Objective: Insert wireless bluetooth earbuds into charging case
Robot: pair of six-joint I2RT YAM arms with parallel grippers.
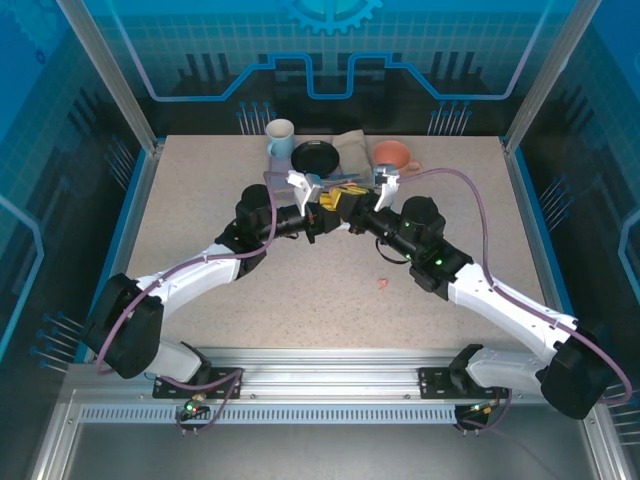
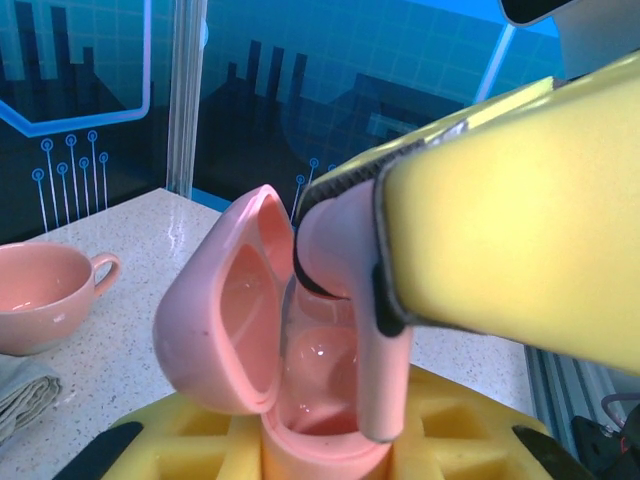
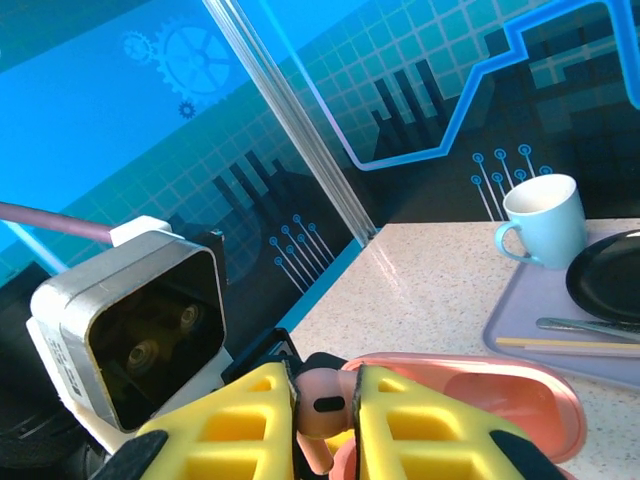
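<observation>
the two arms meet over the far half of the counter [image 1: 200, 200], a little short of its far edge. the left end effector [image 2: 325, 445] clamps its yellow fingers [image 2: 180, 440] on the base of the pink charging case [image 2: 215, 320], which stands open with its lid swung to the left. the right end effector [image 3: 322, 405] pinches a salmon-pink earbud [image 2: 345, 250] by the head, stem pointing down into the case's well; whether it touches the bottom i cannot tell. a second earbud [image 1: 381, 283], also pink, lies on the counter nearer the near edge, right of centre. along the far edge stand a pale blue mug [image 1: 280, 137], a black plate [image 1: 317, 157] on a lavender tray [image 3: 535, 320], and a salmon cup [image 1: 392, 154].
</observation>
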